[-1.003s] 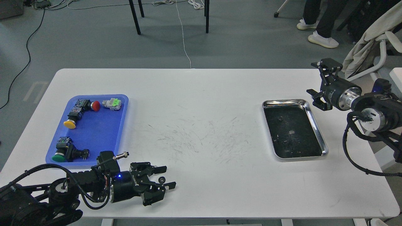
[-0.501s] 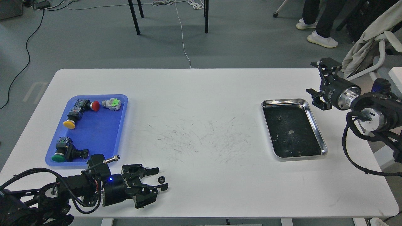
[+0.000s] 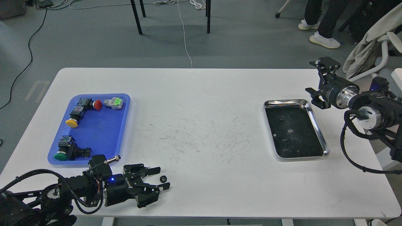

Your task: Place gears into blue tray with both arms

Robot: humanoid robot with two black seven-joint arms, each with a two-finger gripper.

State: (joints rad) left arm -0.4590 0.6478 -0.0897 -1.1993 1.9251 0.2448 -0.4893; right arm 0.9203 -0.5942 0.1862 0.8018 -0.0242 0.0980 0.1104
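Observation:
One gear [image 3: 163, 179], a tiny black toothed wheel, lies on the white table near the front edge. My left gripper [image 3: 163, 178] rests low there, open, its two fingers on either side of the gear without closing on it. A second tiny black piece [image 3: 281, 118], probably the other gear, lies in the steel tray [image 3: 316, 121]. My right gripper [image 3: 315, 78] hangs open and empty just beyond that tray's far right corner. The blue tray [image 3: 97, 131] sits at the left, just behind my left arm.
The blue tray holds push-buttons with a red cap [image 3: 97, 104], a yellow cap [image 3: 71, 123] and a green cap [image 3: 59, 155], plus a grey-green part [image 3: 113, 103]. A chair with cloth [image 3: 370, 50] stands beyond the right arm.
My left gripper has drawn back a little to the left along the front edge, still open. The gear stays on the table between its fingertips. The right arm has barely moved.

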